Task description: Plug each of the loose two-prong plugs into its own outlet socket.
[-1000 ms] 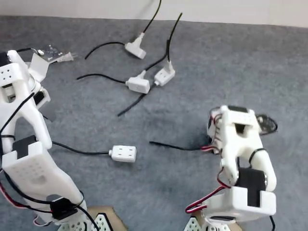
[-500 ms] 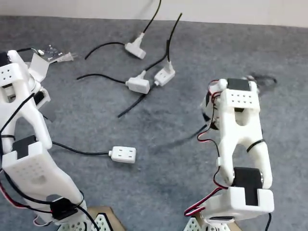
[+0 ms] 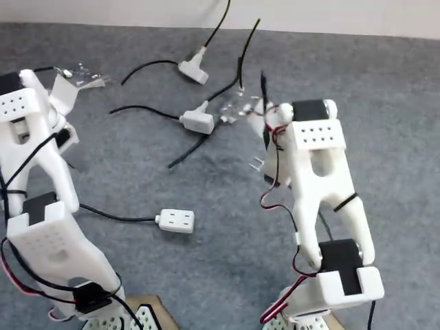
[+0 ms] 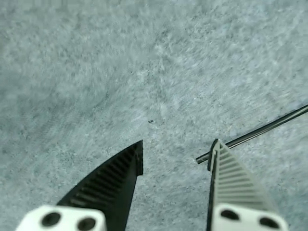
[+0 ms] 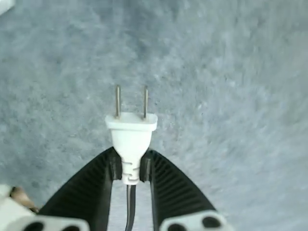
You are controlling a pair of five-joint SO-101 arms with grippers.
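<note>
Your right arm has swung in from the far right, carrying its load up and toward the middle of the grey carpet (image 3: 385,137). A second ago it was bent low, level with the outlet block (image 3: 176,219), and well off to the block's right. Your left arm has only shifted a little at the far back left.

Your right gripper (image 5: 131,160) is clamped narrowly on the white two-prong plug (image 5: 131,126). Both black fingers pinch the plug's neck, the two metal prongs stick straight out past the fingertips, and the dark cord runs back between the fingers. From above, those prongs sit to the right of the outlet block and a bit farther back, off the carpet and well apart from the block's three sockets.

Your left gripper (image 4: 175,149) stands wide, with nothing between its fingers. A black cord (image 4: 262,129) lies on the carpet and ends right at the tip of the white finger. From above, this gripper is far back and to the left of the outlet block, with a second plug (image 3: 93,81) just beside it.

The outlet block lies flat on the carpet, its own cord trailing off to the left. Two more white cord ends (image 3: 198,121) lie behind the block, one straight back and the other farther back still.
</note>
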